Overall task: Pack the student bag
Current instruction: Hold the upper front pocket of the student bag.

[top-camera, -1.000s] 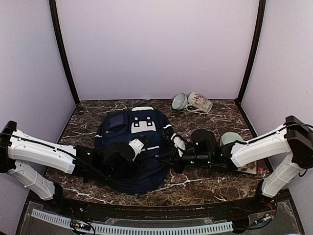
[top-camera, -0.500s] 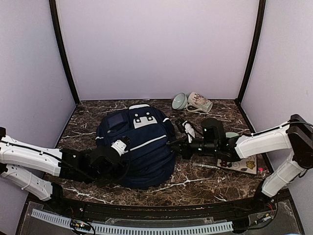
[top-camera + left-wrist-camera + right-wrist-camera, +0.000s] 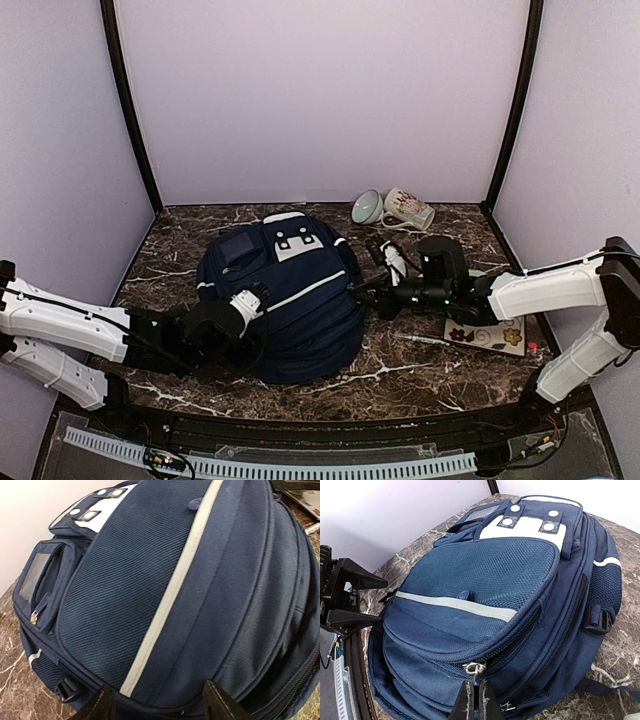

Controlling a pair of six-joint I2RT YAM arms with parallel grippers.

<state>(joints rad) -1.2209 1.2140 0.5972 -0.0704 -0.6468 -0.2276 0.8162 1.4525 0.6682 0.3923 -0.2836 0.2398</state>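
Note:
The student bag (image 3: 290,300), navy blue with white stripe trim and a white patch near its top, lies flat in the middle of the table. My left gripper (image 3: 260,293) is at its near-left edge. In the left wrist view the jaws (image 3: 160,702) stand open, one finger (image 3: 102,705) on each side of the stripe's lower end. My right gripper (image 3: 360,292) is at the bag's right side. It (image 3: 474,690) is shut on the metal zipper pull (image 3: 476,670) of a front pocket, whose zip gapes a little to the right of the pull.
A floral mug (image 3: 408,210) and a pale green bowl (image 3: 367,207) lie tipped at the back right. A flower-patterned book (image 3: 492,335) and a thin pen (image 3: 420,340) lie under my right arm. Black frame posts stand at the back corners.
The left arm has drawn back toward the left and its jaws have widened. The right gripper has moved right and back at the bag's side, and the bag has shifted slightly.

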